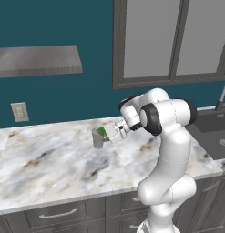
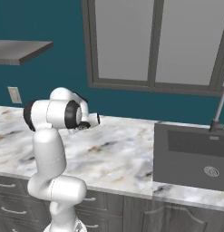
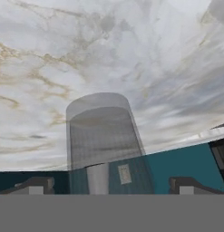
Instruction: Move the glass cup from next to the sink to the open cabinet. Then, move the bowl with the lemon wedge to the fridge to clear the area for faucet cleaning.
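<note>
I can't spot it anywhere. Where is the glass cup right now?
The glass cup stands upright on the marble counter, well left of the sink in the left base view, just in front of the open gripper.

Kitchen — marble counter (image 1: pixel 50 159), sink (image 2: pixel 190 156), drawers (image 1: pixel 57 215).

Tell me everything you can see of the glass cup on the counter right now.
The glass cup is a plain translucent grey tumbler, straight-sided, without a handle, and looks empty. It stands upright on the marble counter, well left of the sink. In the hand view it sits between the two tips of the open pincer, and no tip visibly touches it. Through its wall the teal wall behind shows.
</note>
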